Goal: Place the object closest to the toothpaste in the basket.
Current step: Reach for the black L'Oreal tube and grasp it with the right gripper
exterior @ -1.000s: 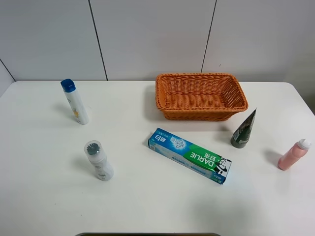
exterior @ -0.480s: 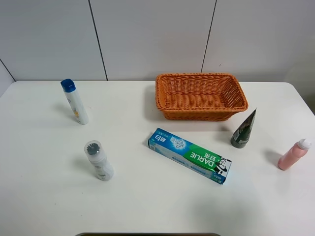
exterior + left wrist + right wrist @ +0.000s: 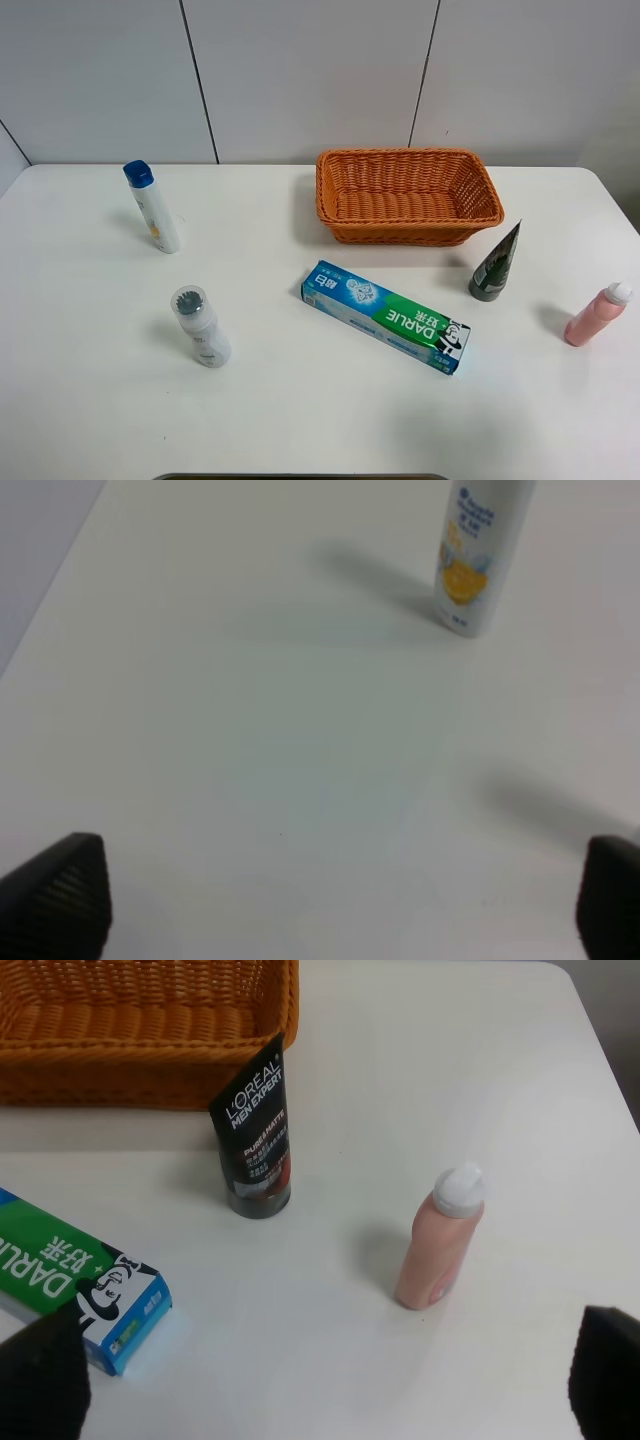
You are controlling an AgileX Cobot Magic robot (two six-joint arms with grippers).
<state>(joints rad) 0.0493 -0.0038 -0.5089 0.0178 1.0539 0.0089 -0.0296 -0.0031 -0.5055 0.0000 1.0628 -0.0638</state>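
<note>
The blue-green toothpaste box (image 3: 386, 316) lies flat mid-table; its end shows in the right wrist view (image 3: 70, 1270). The thing nearest it is a black L'Oreal tube (image 3: 496, 264), standing on its cap just right of the box and in front of the basket's right corner; it also shows in the right wrist view (image 3: 256, 1135). The orange wicker basket (image 3: 400, 154) stands behind and looks empty; its wall shows in the right wrist view (image 3: 120, 1085). My left gripper (image 3: 335, 900) and right gripper (image 3: 322, 1375) are open and empty. Neither shows in the exterior view.
A pink bottle (image 3: 596, 314) stands at the far right, also in the right wrist view (image 3: 440, 1240). A white bottle with a blue cap (image 3: 153, 207) stands at the back left, also in the left wrist view (image 3: 480, 555). A grey-capped white bottle (image 3: 200, 326) stands front left.
</note>
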